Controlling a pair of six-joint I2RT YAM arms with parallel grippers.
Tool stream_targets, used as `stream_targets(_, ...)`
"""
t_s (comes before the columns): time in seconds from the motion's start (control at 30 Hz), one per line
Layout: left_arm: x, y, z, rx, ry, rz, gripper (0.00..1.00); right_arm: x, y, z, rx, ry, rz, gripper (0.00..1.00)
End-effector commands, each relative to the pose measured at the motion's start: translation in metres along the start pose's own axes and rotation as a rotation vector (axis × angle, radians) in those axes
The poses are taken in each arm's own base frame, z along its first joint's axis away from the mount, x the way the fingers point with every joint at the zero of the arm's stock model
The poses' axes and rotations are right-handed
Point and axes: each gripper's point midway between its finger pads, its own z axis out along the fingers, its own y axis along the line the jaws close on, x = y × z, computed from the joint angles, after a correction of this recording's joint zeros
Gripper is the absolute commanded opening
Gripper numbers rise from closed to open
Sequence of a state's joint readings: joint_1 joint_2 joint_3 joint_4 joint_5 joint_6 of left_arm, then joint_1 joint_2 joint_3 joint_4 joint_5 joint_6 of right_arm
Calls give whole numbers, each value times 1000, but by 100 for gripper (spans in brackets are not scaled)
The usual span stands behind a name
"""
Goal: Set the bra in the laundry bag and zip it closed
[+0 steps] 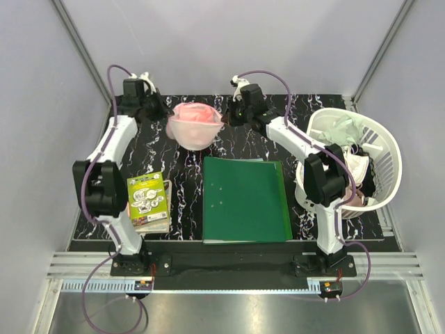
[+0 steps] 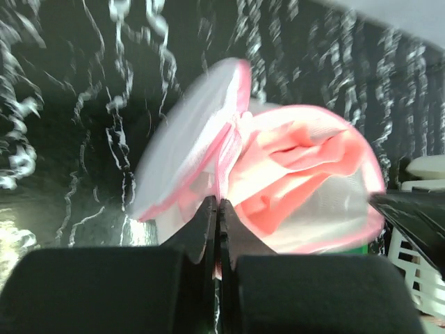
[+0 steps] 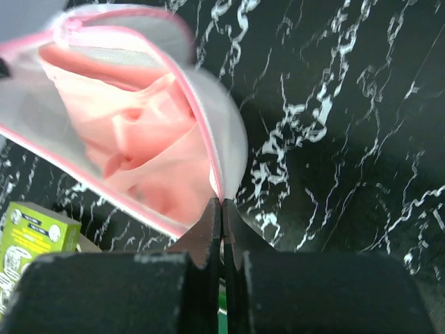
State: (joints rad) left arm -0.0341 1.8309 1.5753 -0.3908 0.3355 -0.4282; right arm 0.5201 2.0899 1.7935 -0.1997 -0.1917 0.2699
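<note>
Bag (image 1: 196,129) is held up at 12 o'clock above the black marble table (image 1: 182,174), between the two grippers. Its mouth gapes and the zip isn't closed. Pink bra (image 1: 197,113) lies bunched inside, showing above the pink rim.

L gripper (image 1: 165,113) is at the bag's 9 o'clock. In the L wrist view its fingers (image 2: 198,233) are pressed together w/ the pink zip strip running down into the tips, so it's clamped on the bag's edge. That view is blurred. One mesh flap stands up at 10 o'clock from the tips, w/ the bra's folds at 2 o'clock.

R gripper (image 1: 230,116) is at the bag's 3 o'clock. In the R wrist view its fingers (image 3: 201,240) are also pressed together, pinching the pink rim where it meets the tips. The bag's open mouth and the bra are at 10 o'clock from there.

Green folder (image 1: 245,200) lies flat at the bag's 5 o'clock. Green booklet (image 1: 147,200) is at 7 o'clock, by the L arm. White basket (image 1: 379,149) w/ clothes is at the table's 3 o'clock, behind the R arm.
</note>
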Motion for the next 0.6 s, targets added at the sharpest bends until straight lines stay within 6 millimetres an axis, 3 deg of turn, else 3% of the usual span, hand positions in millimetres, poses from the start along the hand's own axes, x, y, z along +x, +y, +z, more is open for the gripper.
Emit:
stream_targets(0.0,-48,14,-1,-51,-138,45,0,-56,-11,-10,14,-130,27,0)
stream_targets(0.03,-45,20,9,-14,-96,-10,0,-64,-20,-11,11,-126,43,0)
stream_targets(0.07,-59,16,2,-1,-116,-18,0,-81,-12,-17,-10,-150,28,0)
stream_targets(0.1,-57,16,0,-9,-110,-21,0,-88,-7,-25,-14,-161,16,0)
stream_targets(0.13,-66,8,-18,-26,-157,6,0,-92,-2,-31,-26,-168,10,0)
stream_targets(0.17,-52,6,-21,-34,-144,16,0,-87,4,-34,-46,-156,11,0)
stream_targets(0.2,-53,-1,-27,-16,-171,23,0,-92,12,-46,-62,-168,13,0)
stream_targets(0.23,-53,-9,-40,11,-192,24,0,-74,9,-42,-61,-132,27,0)
stream_targets(0.27,-49,-9,-41,16,-197,18,0,-80,11,-44,-74,-170,41,0)
stream_targets(0.33,-36,5,-29,-12,-174,23,0,-72,7,-34,-70,-167,55,0)
stream_targets(0.37,-25,19,-12,-45,-132,14,0,-67,5,-25,-77,-147,64,0)
stream_targets(0.4,-18,23,-7,-59,-85,-2,0,-45,-6,-3,-71,-83,86,0)
stream_targets(0.43,-6,23,-3,-32,-33,-19,0,-56,7,-3,-122,-75,83,0)
stream_targets(0.47,-8,17,-11,-23,-52,-20,0,-42,7,2,-130,-20,101,0)
stream_targets(0.5,8,25,-17,-46,-48,-26,0,-45,13,-2,-147,-26,99,0)
stream_targets(0.53,12,17,-20,-72,-88,12,0,-43,15,-3,-137,-33,88,0)
stream_targets(0.57,1,10,-27,-67,-169,48,0,-52,20,-7,-146,-68,66,0)
